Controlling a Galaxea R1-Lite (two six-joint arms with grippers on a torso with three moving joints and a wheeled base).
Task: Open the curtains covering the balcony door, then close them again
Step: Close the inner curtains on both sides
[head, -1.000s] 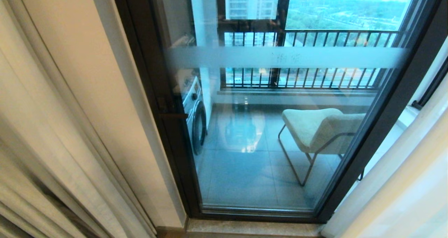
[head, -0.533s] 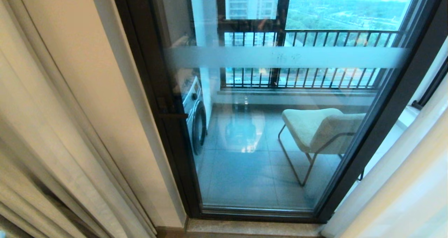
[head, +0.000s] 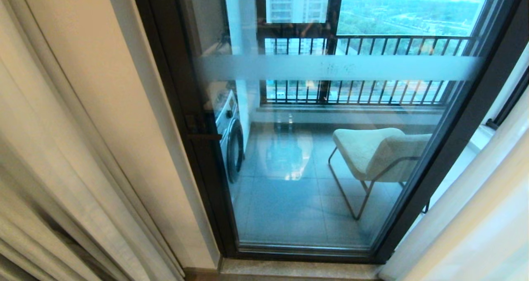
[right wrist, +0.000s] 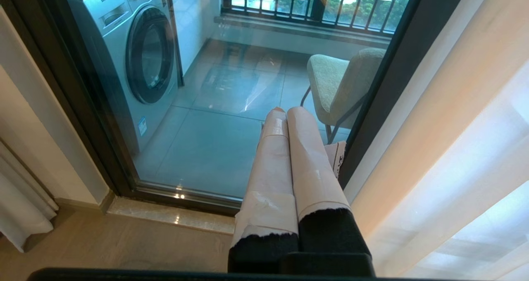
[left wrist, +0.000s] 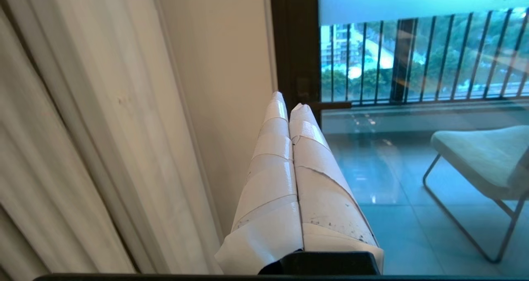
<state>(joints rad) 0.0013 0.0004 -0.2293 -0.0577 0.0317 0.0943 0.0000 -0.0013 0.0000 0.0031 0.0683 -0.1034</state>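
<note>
The curtains are drawn aside. A cream pleated drape (head: 45, 169) hangs at the left and a pale sheer panel (head: 475, 219) at the right. Between them the balcony door (head: 314, 182) shows its clear glass, dark frame and frosted band (head: 339, 67). Neither arm appears in the head view. My left gripper (left wrist: 289, 102) is shut and empty, its white-taped fingers pressed together, pointing at the door frame (left wrist: 293, 45) with the drape (left wrist: 74, 140) beside it. My right gripper (right wrist: 285, 110) is shut and empty, aimed low at the glass, close beside the sheer panel (right wrist: 458, 148).
A plain wall strip (head: 120, 107) separates the left drape from the door. Behind the glass stand a washing machine (right wrist: 132, 53), a cream chair (head: 376, 153) and a black railing (head: 372, 45). A stone sill (right wrist: 173, 217) runs along the door's foot.
The folds of the left drape at the lower left of the head view have shifted slightly. The door and everything else look the same.
</note>
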